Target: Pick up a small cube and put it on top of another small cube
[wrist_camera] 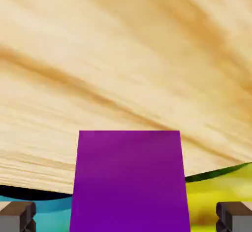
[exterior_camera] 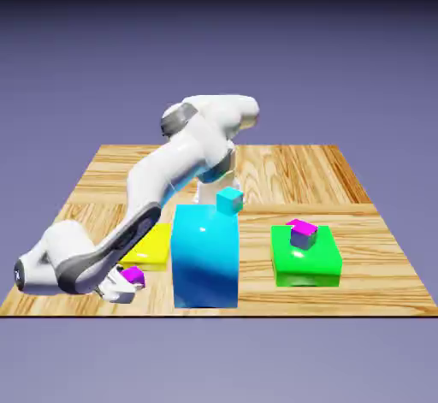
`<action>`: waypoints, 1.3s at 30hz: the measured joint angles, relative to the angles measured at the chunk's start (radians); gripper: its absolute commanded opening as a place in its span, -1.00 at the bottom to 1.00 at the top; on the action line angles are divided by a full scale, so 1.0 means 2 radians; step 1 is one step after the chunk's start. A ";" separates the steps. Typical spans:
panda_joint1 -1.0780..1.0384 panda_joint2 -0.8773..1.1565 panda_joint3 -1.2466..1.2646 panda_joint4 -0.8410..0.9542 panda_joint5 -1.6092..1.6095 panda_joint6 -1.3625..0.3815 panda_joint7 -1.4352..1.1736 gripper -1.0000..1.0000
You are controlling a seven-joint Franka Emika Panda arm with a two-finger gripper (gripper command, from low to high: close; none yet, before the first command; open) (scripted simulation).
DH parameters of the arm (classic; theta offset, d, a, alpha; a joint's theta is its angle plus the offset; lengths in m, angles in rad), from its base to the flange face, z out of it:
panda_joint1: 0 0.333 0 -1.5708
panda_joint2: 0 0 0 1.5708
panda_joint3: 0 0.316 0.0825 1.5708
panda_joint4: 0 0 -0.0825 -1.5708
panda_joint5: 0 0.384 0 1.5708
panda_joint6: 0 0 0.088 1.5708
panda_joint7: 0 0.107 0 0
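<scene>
The small magenta cube [exterior_camera: 134,275] rests on the wood table near the front edge, at the exterior view's left. My gripper [exterior_camera: 127,287] is down at the table around it, open. In the hand view the cube [wrist_camera: 130,182] fills the space between my fingertips [wrist_camera: 17,216], with a gap on each side, so nothing grips it. The small cyan cube [exterior_camera: 228,200] shows at the upper right corner of the tall cyan-blue block; I cannot tell whether it stands on the block or behind it.
The tall glossy cyan-blue block [exterior_camera: 205,256] stands right beside my gripper, on its right in the exterior view. A flat yellow pad [exterior_camera: 150,245] lies just behind my hand. A green pad [exterior_camera: 305,257] further right carries a magenta-topped cube with greyish sides [exterior_camera: 302,234].
</scene>
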 measured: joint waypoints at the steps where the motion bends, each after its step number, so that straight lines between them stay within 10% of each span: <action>1: 0.000 0.000 0.000 0.000 0.000 0.000 0.000 -1.00; 11: -0.081 -0.017 -0.004 0.114 -0.004 -0.045 0.022 -1.00; 39: -0.088 -0.494 0.481 -0.159 -0.369 -0.009 0.188 -1.00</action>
